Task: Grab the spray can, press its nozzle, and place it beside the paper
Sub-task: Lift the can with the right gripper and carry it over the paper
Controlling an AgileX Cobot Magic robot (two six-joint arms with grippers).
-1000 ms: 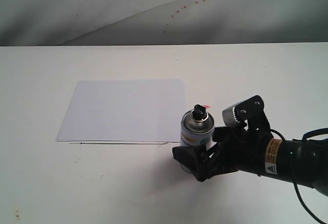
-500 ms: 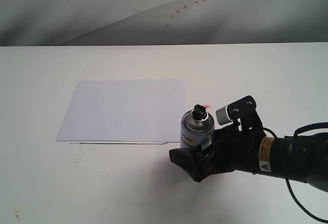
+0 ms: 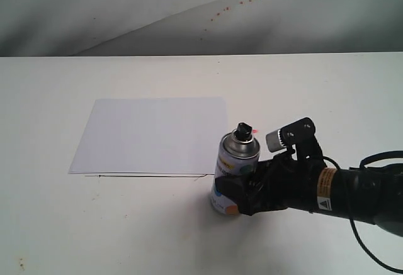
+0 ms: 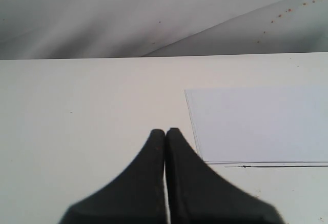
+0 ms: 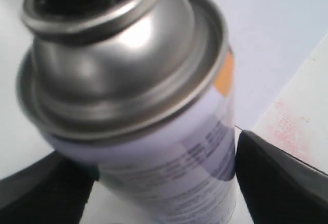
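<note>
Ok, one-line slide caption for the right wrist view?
Black fingers of the right gripper grip the silver-shouldered, white-labelled spray can, plain white paper sheet behind.

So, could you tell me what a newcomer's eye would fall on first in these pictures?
The spray can, leaning slightly, stands out on the white table by the near right corner of the paper, with the right end effector clasping its label from both sides. In the left wrist view, the left end effector is pinched shut above the table.
</note>
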